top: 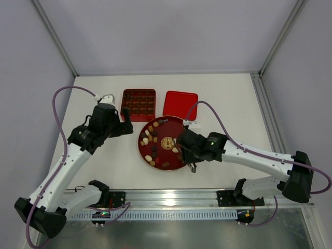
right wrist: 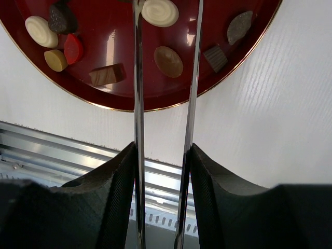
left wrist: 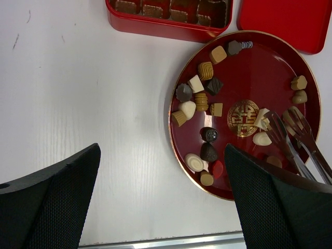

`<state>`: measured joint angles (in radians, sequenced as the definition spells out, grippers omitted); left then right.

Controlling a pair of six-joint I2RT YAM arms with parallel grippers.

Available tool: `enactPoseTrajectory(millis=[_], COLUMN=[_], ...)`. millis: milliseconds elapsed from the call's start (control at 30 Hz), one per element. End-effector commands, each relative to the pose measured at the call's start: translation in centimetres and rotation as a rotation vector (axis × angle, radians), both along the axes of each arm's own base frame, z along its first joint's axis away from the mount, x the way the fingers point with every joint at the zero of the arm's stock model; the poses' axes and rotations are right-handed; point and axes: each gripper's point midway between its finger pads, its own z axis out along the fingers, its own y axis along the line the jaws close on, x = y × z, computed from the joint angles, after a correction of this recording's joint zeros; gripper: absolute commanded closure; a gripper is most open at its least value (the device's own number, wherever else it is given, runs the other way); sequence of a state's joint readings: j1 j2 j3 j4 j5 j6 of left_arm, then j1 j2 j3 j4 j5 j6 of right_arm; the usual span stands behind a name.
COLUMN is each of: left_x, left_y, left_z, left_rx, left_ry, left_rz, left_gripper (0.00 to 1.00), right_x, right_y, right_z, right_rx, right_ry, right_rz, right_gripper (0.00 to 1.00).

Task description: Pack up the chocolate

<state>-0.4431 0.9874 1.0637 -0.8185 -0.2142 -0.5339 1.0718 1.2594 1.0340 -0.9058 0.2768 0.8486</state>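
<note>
- Red lacquer covers the round plate (left wrist: 264, 72), which sits on the white bench (left wrist: 78, 78). Most of the chocolate (left wrist: 188, 109) lies loose on it: dark brown, tan and cream pieces, thickest on its left half, with a few more along the right side and the near rim.
- Gold shows at the plate's middle, where we see a round emblem (left wrist: 243, 118) with pieces scattered around it.
- On the far side of the plate stands a square red box (top: 138, 104). Several of its grid compartments hold brown pieces. A flat red lid (top: 180, 104) lies just to the right of the box.
- We see the right tool (right wrist: 162, 155) clamped on a pair of metal tongs (right wrist: 137, 78), one finger against the outside of each blade. The blades reach out over the near rim of the plate and stand apart from each other.
- In the right wrist view a cream swirl piece (right wrist: 160, 11) lies between the two blades. We cannot tell whether they touch it, as the tips run out of that view.
- We find the left tool (left wrist: 162, 155) hovering over bare bench just left of the plate, its black fingers spread wide with nothing between them.
</note>
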Motion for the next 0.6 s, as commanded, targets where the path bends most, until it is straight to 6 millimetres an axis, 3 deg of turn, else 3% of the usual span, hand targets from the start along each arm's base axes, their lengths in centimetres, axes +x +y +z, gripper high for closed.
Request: enactPoseTrajectory(millis=[0, 567], left_x=[0.4, 0.6], left_y=[-0.1, -0.3], left_z=[1.0, 0.8], left_rx=[-0.01, -0.013], left_ry=[-0.053, -0.05], left_rz=[-0.01, -0.015], left_gripper=[0.0, 0.0], right_x=[0.8, 1.1], right_y=[1.8, 3.0], right_z=[0.7, 1.2], right_rx=[0.061, 0.091], right_ry=[-0.024, -0.026], right_rz=[-0.016, 0.0], right_gripper=[0.54, 0.53])
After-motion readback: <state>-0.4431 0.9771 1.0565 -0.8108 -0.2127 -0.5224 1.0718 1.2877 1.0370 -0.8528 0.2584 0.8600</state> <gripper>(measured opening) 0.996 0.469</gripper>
